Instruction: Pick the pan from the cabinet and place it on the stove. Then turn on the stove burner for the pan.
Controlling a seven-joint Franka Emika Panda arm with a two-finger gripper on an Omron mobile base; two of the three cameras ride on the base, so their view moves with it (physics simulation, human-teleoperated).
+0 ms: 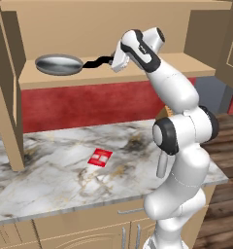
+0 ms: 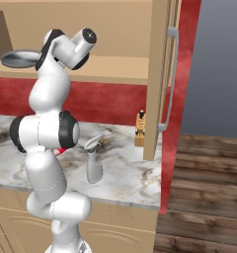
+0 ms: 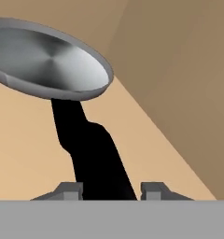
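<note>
one pan [image 1: 58,64] concerns us here: a shallow silver steel frying pan lying flat on the bottom shelf of the open cabinet [image 1: 113,75], toward the shelf's left, with its long black handle [image 3: 93,154] reaching right toward the arm. in the hand view we see that handle running down between the two finger tips of the gripper [image 3: 111,190]; the left tip sits right at its edge and the right tip stands a little off it, so we read the jaws as partly closed around the handle, and we cannot tell whether they have clamped it yet. from the left base view the hand sits at the handle's far end, level with the shelf. we judge the step in hand to be the first one, taking hold of the pan. next, we think, the grip must be firm on the handle, then the pan lifted just clear of the shelf and drawn out level past the cabinet door [image 2: 162,74], since a long handle held at its end will let the bowl sag or twist. below, on the marble counter [image 1: 50,180], lie a small red packet [image 1: 100,157] and a grey spray bottle [image 2: 94,165], with a knife block [image 2: 139,129] near the door.
</note>
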